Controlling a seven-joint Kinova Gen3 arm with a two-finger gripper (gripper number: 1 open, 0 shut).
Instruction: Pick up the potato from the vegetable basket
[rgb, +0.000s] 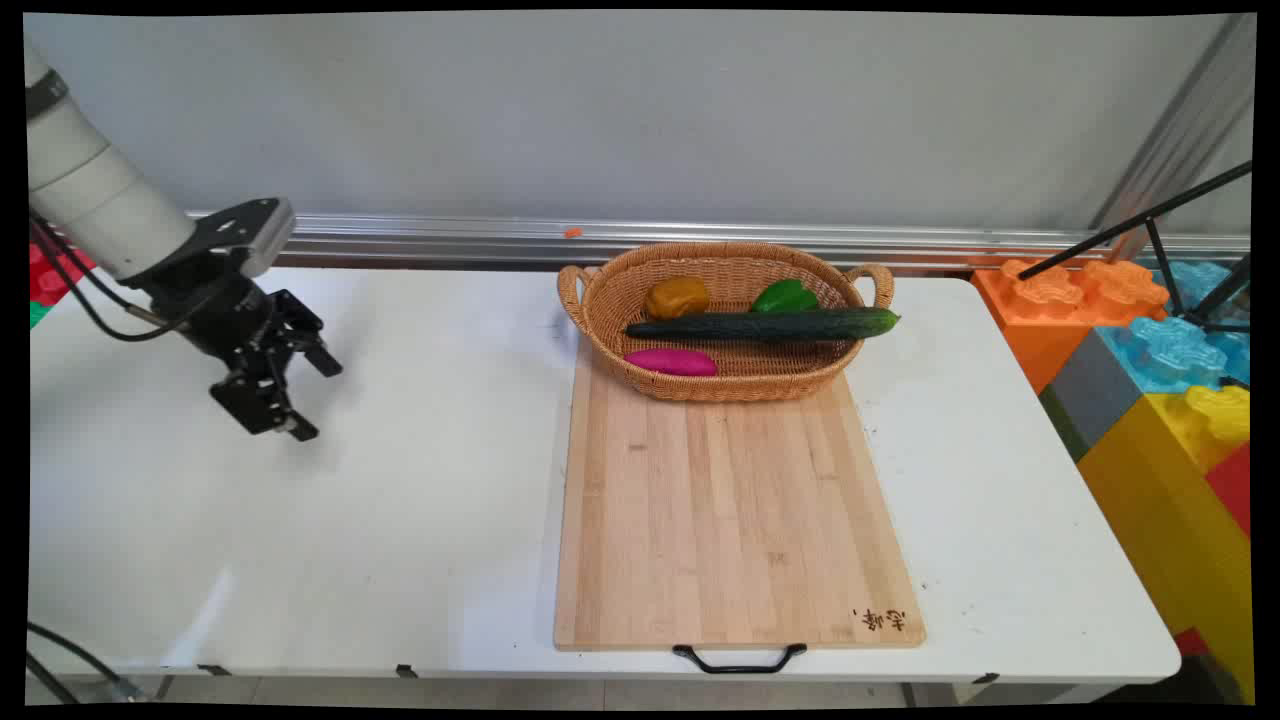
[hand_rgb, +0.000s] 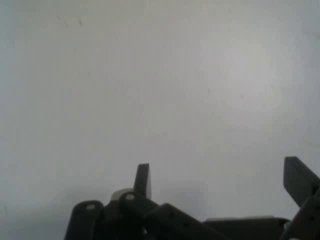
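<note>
A white table (rgb: 300, 520) stood before a pale grey wall (rgb: 600, 110), with a ribbed metal rail (rgb: 450, 238) running along the table's far edge. Big toy building blocks (rgb: 1150, 350) in orange, blue, grey, yellow and red were stacked off the table's end farthest from the gripper, and black tripod legs (rgb: 1150, 225) crossed above them.

The black gripper (rgb: 308, 400) hung over bare table, its fingers (hand_rgb: 143, 180) spread apart with nothing between them; the hand view showed only plain white tabletop (hand_rgb: 160, 90) beyond the fingertips.

Well away from the gripper, toward the blocks, lay a light wooden cutting board (rgb: 730, 520) with a black handle (rgb: 740, 658) at its near end. On the board's far end sat a woven wicker basket (rgb: 740, 385) with two loop handles. A long dark green cucumber (rgb: 760, 325) lay across the basket, its tip jutting over the rim on the side away from the gripper. A magenta sweet potato (rgb: 670, 361) lay in front of the cucumber; behind it were a brownish-yellow vegetable (rgb: 677, 296) and a green pepper (rgb: 785, 296). Nothing lay between the gripper and the board except bare table
</note>
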